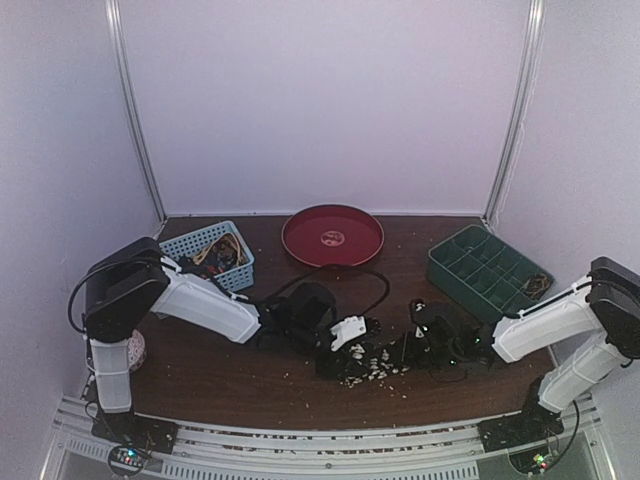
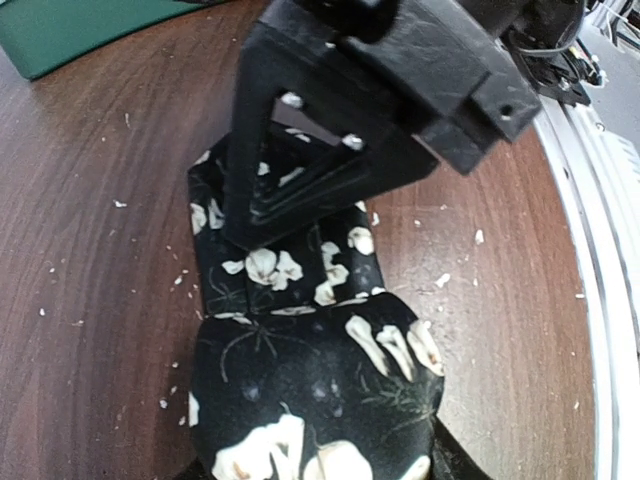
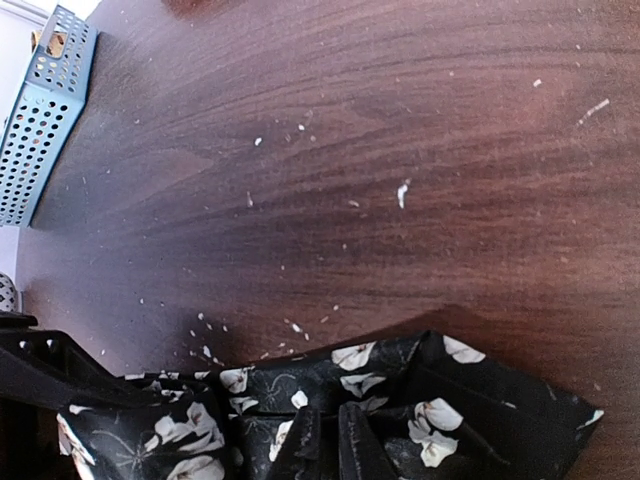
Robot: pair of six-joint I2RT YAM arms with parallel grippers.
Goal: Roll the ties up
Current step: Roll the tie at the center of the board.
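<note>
In the front half of the table (image 2: pixel 90 260), the left gripper (image 1: pixel 348 333) is closed around the rolled end of the tie (image 2: pixel 300 390); just beyond, the right gripper (image 3: pixel 322 450) pinches the flat part, fingers nearly together. That part should be taut and straight, so the roll comes tight.

Mid-table is crowded: the left gripper (image 1: pixel 368 345) and right gripper (image 1: pixel 405 350) meet nose to nose over the floral tie (image 1: pixel 365 365). Just behind them a black cable (image 1: pixel 378 288) loops across. The blue basket (image 1: pixel 212 255), red tray (image 1: pixel 332 236) and green organizer (image 1: pixel 487 270) line the back. The table (image 1: pixel 230 385) lies bare along its near edge
</note>
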